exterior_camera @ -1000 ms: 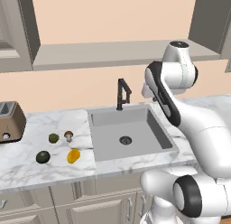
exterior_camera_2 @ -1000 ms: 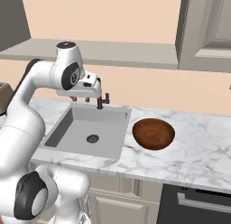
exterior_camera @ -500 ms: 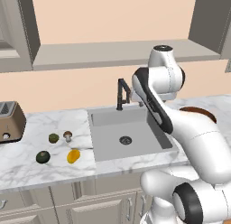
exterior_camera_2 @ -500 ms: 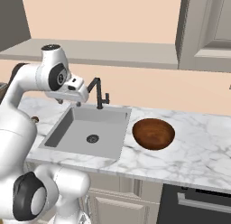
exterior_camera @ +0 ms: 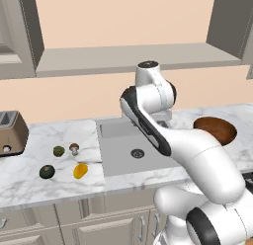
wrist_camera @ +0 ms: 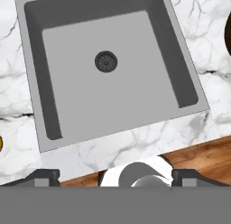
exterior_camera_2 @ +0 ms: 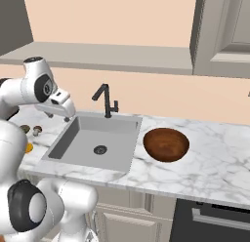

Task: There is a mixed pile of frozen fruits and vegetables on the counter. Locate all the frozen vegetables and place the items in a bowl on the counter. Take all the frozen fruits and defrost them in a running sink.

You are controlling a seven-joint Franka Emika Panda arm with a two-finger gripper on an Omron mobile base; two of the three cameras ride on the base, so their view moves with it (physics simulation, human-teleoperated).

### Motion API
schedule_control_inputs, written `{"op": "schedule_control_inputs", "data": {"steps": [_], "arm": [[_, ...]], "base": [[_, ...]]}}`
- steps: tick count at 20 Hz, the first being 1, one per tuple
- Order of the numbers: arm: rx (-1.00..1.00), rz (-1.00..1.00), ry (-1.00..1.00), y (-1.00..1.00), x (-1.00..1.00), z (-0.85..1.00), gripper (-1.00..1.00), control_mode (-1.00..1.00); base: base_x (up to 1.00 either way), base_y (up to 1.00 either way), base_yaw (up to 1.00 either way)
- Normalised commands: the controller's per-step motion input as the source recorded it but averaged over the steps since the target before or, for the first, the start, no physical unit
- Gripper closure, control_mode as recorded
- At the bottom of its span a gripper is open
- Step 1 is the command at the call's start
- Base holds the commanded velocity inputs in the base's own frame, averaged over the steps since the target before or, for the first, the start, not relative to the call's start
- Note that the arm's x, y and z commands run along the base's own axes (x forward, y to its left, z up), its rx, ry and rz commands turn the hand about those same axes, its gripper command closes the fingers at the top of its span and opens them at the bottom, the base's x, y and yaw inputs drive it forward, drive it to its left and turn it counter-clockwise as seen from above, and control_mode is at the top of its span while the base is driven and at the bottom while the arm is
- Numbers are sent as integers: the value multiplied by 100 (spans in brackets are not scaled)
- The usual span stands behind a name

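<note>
Fingers (wrist_camera: 43,175) of our gripper (wrist_camera: 115,177) stand wide apart, holding nothing, at bottom frame below the sink (wrist_camera: 108,65).

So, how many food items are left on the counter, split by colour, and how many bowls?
Green items: 2 (dark green ball, olive-green fruit)
Orange-yellow fruit: 1
Brown-capped mushroom: 1
Bowl: 1
Total: 5
</note>
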Motion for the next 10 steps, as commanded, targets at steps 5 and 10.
{"op": "schedule_control_inputs", "data": {"steps": [5,10], "arm": [[-7,-6,11,81,27,-36,-100,-100],[8,-2,2,78,9,-51,-100,-100]], "base": [[0,0,0],[0,0,0]]}}
